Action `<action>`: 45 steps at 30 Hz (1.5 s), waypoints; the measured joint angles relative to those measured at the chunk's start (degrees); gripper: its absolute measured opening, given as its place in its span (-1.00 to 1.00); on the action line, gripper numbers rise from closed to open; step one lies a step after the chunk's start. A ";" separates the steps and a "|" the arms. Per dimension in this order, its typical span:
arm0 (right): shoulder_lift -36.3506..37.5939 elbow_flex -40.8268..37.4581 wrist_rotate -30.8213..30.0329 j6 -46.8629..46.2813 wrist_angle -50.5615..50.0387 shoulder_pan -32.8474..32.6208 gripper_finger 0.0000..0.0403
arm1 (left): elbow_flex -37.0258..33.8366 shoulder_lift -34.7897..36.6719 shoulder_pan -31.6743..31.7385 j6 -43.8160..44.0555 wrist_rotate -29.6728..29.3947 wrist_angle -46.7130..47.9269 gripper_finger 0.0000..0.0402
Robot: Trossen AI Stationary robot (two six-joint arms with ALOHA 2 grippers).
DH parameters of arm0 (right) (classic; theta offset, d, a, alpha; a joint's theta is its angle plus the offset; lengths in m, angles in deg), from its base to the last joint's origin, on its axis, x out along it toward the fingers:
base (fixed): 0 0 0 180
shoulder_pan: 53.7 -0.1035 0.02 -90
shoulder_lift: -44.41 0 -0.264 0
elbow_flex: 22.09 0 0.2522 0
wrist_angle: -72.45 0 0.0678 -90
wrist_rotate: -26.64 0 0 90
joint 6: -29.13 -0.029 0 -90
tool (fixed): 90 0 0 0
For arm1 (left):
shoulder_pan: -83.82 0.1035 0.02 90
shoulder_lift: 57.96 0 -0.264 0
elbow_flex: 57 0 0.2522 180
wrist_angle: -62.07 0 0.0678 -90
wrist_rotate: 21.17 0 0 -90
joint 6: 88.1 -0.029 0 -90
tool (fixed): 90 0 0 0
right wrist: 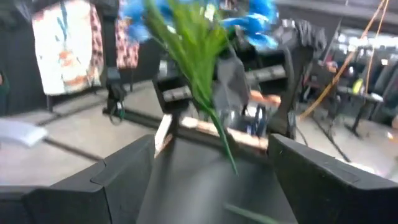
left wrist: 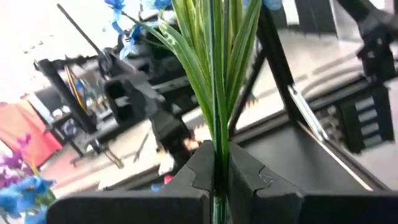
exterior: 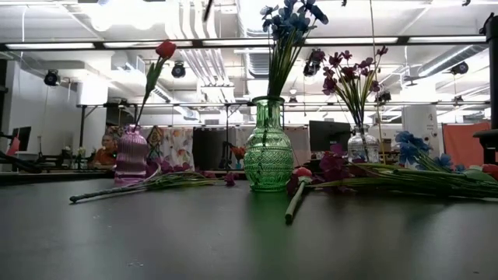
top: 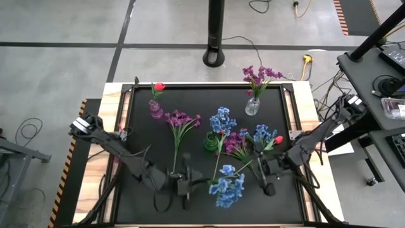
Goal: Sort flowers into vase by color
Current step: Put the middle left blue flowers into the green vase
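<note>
My left gripper (top: pixel 188 185) is near the table's near edge, shut on a blue flower (top: pixel 228 185) whose bloom reaches toward my right gripper (top: pixel 268 180). The right gripper is open, its fingers (right wrist: pixel 118 180) wide apart, with the blue flower (right wrist: pixel 193 43) ahead of them and untouched. A green vase (top: pixel 210 142) holds blue blooms, a pink vase (top: pixel 155 107) a red tulip, and a clear vase (top: pixel 252 106) purple sprays. A purple spray (top: pixel 180 120) lies loose on the mat. A purple, a blue (top: pixel 262 134) and a red flower (top: pixel 278 139) lie right of the green vase. My left gripper pinches the blue flower's green stem (left wrist: pixel 216 149) between its two fingers, just below the long leaves. The stem rises out of the fingers, with leaves and bloom above them. In the high view the bloom end hangs over the mat, pointing toward the table's right.
The black mat (top: pixel 145 139) has black rails along its edges (top: pixel 304 126). The three vases stand in the middle and far part of the mat, with loose flowers between them and the grippers. Bare mat lies at the left, beside the left arm. A pole base (top: pixel 215 58) stands beyond the far edge.
</note>
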 joint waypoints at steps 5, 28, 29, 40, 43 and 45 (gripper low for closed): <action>-4.87 0.08 0.13 1.77 8.59 0.16 0.52 | -3.73 0.00 2.25 -0.91 0.26 -8.37 -0.99; -20.82 20.27 -1.08 4.08 5.41 5.45 0.43 | -4.16 -0.04 5.73 0.67 5.81 -11.52 -0.96; -21.10 21.06 -1.81 3.86 4.05 5.58 0.38 | -4.02 -0.04 5.69 0.67 5.81 -11.54 -0.96; -22.08 23.84 -2.26 2.14 0.76 6.34 -0.52 | -3.32 -0.04 5.63 0.65 4.38 -11.25 -0.92; -21.88 23.67 -2.35 2.16 0.74 6.36 -0.74 | -3.32 -0.04 5.69 0.67 4.30 -11.21 -0.80; -21.86 23.67 -2.31 2.14 0.74 6.33 -0.86 | -3.32 0.00 5.63 0.67 4.30 -11.08 -0.67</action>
